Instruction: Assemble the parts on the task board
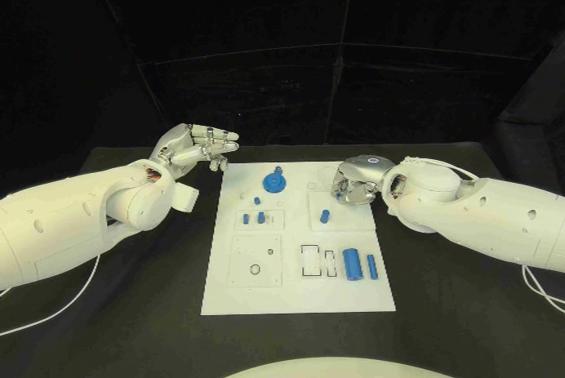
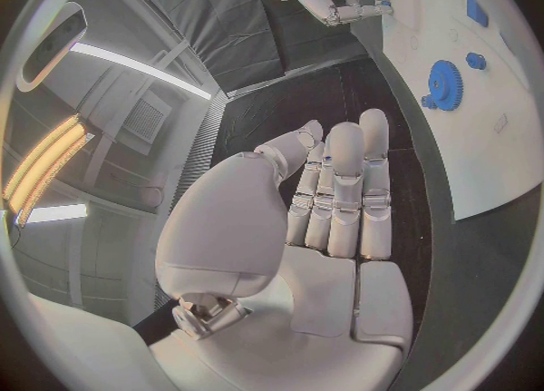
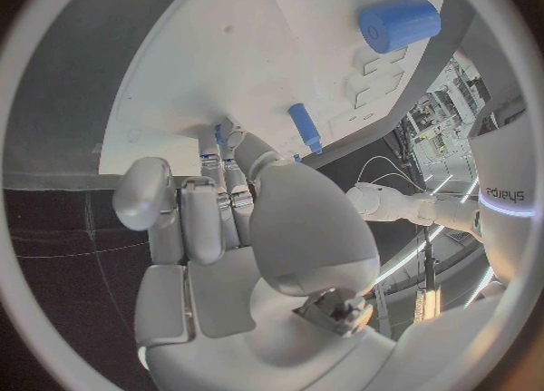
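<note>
Two hands up: left hand [image 1: 194, 148] raised off the far-left corner of task board [image 1: 236, 292], fingers partly bent, close together, holding nothing. Right hand [image 1: 357, 182] over board's far-right part, fingers curled down; can't tell if grasping. Blue gear [image 1: 274, 181] far centre, cylinder [image 1: 352, 263] near right.

right hand [image 1: 353, 184] fingertips hidden, grasp unclear

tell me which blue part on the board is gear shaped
The blue gear near the task board's far edge: round and toothed, while the other blue parts are plain pegs and bars.
</note>
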`<state>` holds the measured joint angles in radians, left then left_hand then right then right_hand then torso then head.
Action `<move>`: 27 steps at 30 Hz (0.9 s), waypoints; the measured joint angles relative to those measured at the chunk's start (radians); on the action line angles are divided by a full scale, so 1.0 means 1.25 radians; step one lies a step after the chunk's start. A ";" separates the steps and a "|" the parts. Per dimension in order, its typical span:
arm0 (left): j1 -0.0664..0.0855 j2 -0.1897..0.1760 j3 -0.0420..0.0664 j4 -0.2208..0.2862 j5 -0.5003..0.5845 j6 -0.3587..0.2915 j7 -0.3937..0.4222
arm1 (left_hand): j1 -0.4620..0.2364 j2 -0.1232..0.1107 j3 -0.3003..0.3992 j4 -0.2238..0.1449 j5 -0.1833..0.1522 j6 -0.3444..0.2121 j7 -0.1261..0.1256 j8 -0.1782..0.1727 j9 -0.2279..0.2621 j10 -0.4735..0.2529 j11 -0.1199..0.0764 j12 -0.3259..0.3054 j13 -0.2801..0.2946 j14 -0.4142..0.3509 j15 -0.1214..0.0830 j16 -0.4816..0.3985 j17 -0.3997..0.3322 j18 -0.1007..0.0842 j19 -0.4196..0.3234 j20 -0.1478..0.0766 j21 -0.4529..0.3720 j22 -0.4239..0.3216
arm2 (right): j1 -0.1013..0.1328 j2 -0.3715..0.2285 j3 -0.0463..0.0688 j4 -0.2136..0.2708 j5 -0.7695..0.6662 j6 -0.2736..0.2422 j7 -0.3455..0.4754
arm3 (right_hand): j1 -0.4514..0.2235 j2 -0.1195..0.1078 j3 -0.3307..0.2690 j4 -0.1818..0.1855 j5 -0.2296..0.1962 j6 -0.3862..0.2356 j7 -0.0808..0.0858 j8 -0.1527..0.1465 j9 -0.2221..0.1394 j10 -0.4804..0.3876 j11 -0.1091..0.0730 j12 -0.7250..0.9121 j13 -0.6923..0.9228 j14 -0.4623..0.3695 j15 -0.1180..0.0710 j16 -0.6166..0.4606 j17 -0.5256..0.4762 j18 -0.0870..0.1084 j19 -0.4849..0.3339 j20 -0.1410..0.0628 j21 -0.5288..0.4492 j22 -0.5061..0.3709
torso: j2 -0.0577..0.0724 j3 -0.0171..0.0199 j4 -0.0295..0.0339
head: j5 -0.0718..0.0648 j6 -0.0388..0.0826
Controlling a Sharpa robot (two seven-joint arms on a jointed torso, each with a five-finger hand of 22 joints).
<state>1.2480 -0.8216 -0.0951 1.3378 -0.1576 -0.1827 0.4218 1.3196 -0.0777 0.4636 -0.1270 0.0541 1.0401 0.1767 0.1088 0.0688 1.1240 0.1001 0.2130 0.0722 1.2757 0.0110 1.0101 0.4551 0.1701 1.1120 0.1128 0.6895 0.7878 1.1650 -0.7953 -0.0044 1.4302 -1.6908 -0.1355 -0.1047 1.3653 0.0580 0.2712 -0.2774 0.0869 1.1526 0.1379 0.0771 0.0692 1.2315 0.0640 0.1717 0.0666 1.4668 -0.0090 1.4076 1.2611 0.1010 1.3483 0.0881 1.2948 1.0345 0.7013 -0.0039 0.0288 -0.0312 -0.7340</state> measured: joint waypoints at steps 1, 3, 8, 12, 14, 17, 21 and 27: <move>0.000 0.000 0.000 0.000 0.000 0.000 0.000 | 0.000 0.000 0.000 0.000 0.000 0.000 0.000 0.000 0.000 0.000 0.000 0.000 0.000 0.000 0.000 0.000 0.000 0.000 0.000 0.000 0.000 0.000 | 0.000 0.000 0.000 0.001 -0.002 -0.001 -0.001 | 0.000 0.000 0.008 -0.002 -0.004 0.004 -0.001 -0.001 0.000 0.001 -0.001 -0.004 0.001 -0.002 -0.002 0.000 0.002 0.000 0.001 0.001 0.002 0.004 | 0.000 0.0001 0.0000 | 0.000 0.000; 0.000 0.000 0.000 0.000 0.000 0.000 0.000 | 0.000 0.000 0.000 0.000 0.000 0.000 0.000 0.000 0.000 0.000 0.000 0.000 0.000 0.000 0.000 0.000 0.000 0.000 0.000 0.000 0.000 0.000 | -0.001 -0.001 -0.001 0.003 -0.006 -0.007 -0.003 | 0.000 0.000 0.025 -0.005 -0.005 0.004 -0.001 -0.002 0.000 0.007 -0.001 -0.006 0.001 -0.003 -0.003 0.000 0.005 0.000 0.004 -0.002 0.006 0.011 | 0.000 0.0003 0.0000 | 0.000 0.000; 0.000 0.000 0.000 -0.001 0.000 0.000 0.000 | 0.000 0.000 0.000 0.000 0.000 0.000 0.000 0.000 0.000 0.000 0.000 0.000 0.000 0.000 0.000 0.000 0.000 0.000 0.000 0.000 0.000 -0.001 | -0.004 -0.007 -0.002 0.014 -0.011 -0.027 -0.008 | 0.000 0.000 0.060 -0.008 -0.009 0.007 0.001 -0.003 -0.001 0.007 -0.001 -0.010 0.001 -0.003 -0.003 0.003 0.006 0.000 0.017 0.000 0.024 0.040 | 0.000 0.0005 0.0000 | 0.000 0.000; 0.000 0.000 0.000 -0.002 0.001 0.000 0.000 | 0.000 0.000 0.000 0.000 0.000 0.000 0.000 0.000 -0.001 0.000 0.000 0.000 0.000 0.000 0.000 0.000 -0.002 0.000 0.000 0.000 -0.003 -0.001 | -0.004 -0.015 -0.002 0.026 -0.011 -0.050 -0.010 | 0.000 0.000 0.081 -0.007 -0.011 0.008 0.002 -0.004 -0.002 0.009 0.002 -0.012 0.001 -0.003 -0.003 0.003 0.003 0.000 0.017 0.000 0.027 0.046 | -0.001 0.0004 0.0000 | 0.000 0.000; 0.000 0.000 0.000 -0.003 0.001 0.000 0.000 | 0.000 0.000 0.000 0.000 0.000 0.000 0.000 0.000 -0.001 0.000 0.000 0.000 0.000 0.000 0.000 0.000 -0.002 0.000 0.000 0.000 -0.003 -0.001 | -0.004 -0.019 -0.001 0.032 -0.009 -0.063 -0.010 | -0.006 -0.006 0.094 -0.006 -0.011 0.008 0.002 -0.005 -0.001 0.010 0.002 -0.017 0.002 -0.003 -0.003 0.003 0.001 0.000 0.017 0.000 0.029 0.046 | -0.001 0.0004 0.0000 | -0.001 0.001; 0.000 0.001 0.000 -0.007 0.001 0.000 0.000 | 0.000 0.000 -0.002 -0.002 0.000 0.000 0.000 0.000 -0.001 0.000 0.000 0.000 -0.001 0.000 0.000 -0.004 -0.003 0.000 0.000 0.000 -0.003 -0.001 | -0.003 -0.023 -0.001 0.041 -0.006 -0.086 -0.010 | -0.007 -0.007 0.102 -0.006 -0.011 0.008 0.002 -0.005 -0.001 0.009 0.002 -0.017 0.002 -0.003 -0.003 0.003 0.001 0.000 0.017 0.000 0.029 0.046 | -0.001 0.0004 0.0000 | -0.001 0.002; 0.000 0.002 0.000 -0.017 0.001 0.001 -0.001 | 0.000 0.000 -0.002 -0.002 0.000 0.000 0.000 0.000 -0.001 0.000 0.000 0.000 -0.001 0.000 0.000 -0.004 -0.004 0.000 0.000 0.000 -0.003 -0.002 | -0.003 -0.028 -0.001 0.048 0.000 -0.111 -0.010 | -0.012 -0.012 0.110 -0.006 -0.011 0.008 0.002 -0.006 -0.001 0.009 0.002 -0.018 0.002 -0.003 -0.003 0.003 0.000 0.000 0.017 0.000 0.029 0.047 | -0.001 0.0005 0.0001 | -0.001 0.003; 0.000 0.005 0.000 -0.028 0.001 0.001 -0.002 | 0.000 0.000 -0.002 -0.002 0.000 0.000 0.000 0.000 -0.001 0.000 0.000 0.000 -0.001 -0.003 0.003 -0.004 -0.005 0.000 0.000 0.000 -0.003 -0.002 | -0.003 -0.048 -0.001 0.068 0.014 -0.138 -0.009 | -0.016 -0.016 0.120 -0.005 -0.008 0.008 0.002 -0.006 -0.001 0.009 0.002 -0.018 0.002 -0.003 -0.003 0.003 0.000 0.000 0.017 0.000 0.029 0.047 | -0.002 0.0004 0.0001 | 0.003 0.004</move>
<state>1.2479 -0.8149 -0.0951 1.3034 -0.1562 -0.1809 0.4190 1.3196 -0.0777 0.4608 -0.1298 0.0541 1.0401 0.1767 0.1088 0.0671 1.1239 0.1001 0.2130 0.0709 1.2722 0.0146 1.0049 0.4492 0.1699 1.1120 0.1127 0.6856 0.7858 1.1618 -0.8548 -0.0054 1.5156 -1.6728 -0.3081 -0.1161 1.3456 0.0380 0.4213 -0.2839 0.0763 1.1622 0.1407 0.0692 0.0674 1.2433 0.0665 0.1487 0.0695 1.4631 -0.0127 1.4113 1.2605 0.1011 1.3692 0.0877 1.3311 1.0934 0.6994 -0.0035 0.0289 -0.0275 -0.7288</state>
